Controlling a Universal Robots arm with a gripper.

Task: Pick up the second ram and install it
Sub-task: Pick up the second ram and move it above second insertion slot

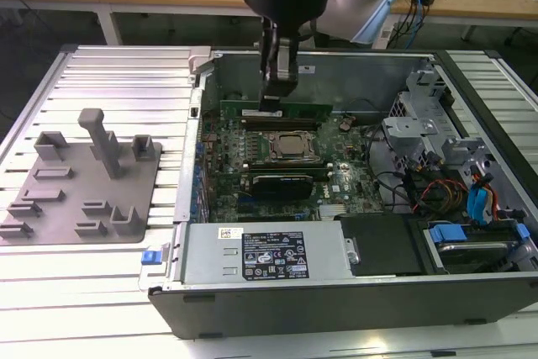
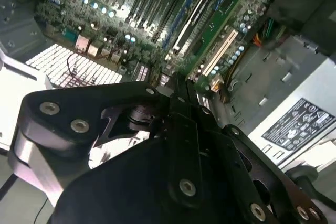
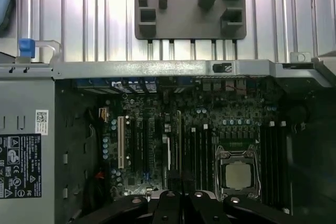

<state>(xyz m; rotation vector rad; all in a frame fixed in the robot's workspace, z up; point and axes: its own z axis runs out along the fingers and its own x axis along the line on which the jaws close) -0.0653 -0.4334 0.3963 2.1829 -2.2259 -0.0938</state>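
In the exterior view, the second ram [image 1: 313,110], a long dark-green stick, lies level along the slots just behind the CPU socket [image 1: 290,147] inside the open computer case. My gripper [image 1: 273,105] comes straight down onto it near the end towards the exterior view's left, fingers shut together on top of the stick. I cannot tell whether the stick sits in a slot or hovers just over it. In the first wrist view my gripper [image 3: 177,183] reaches over the motherboard beside the CPU socket [image 3: 237,174]. The second wrist view shows the gripper's black linkages [image 2: 157,145] above the board.
A black expansion card [image 1: 282,182] lies in front of the socket. The power supply [image 1: 269,254] spans the case front, and a drive cage with cables [image 1: 454,174] fills the exterior view's right. A grey fixture plate [image 1: 84,178] with blocks lies outside the case.
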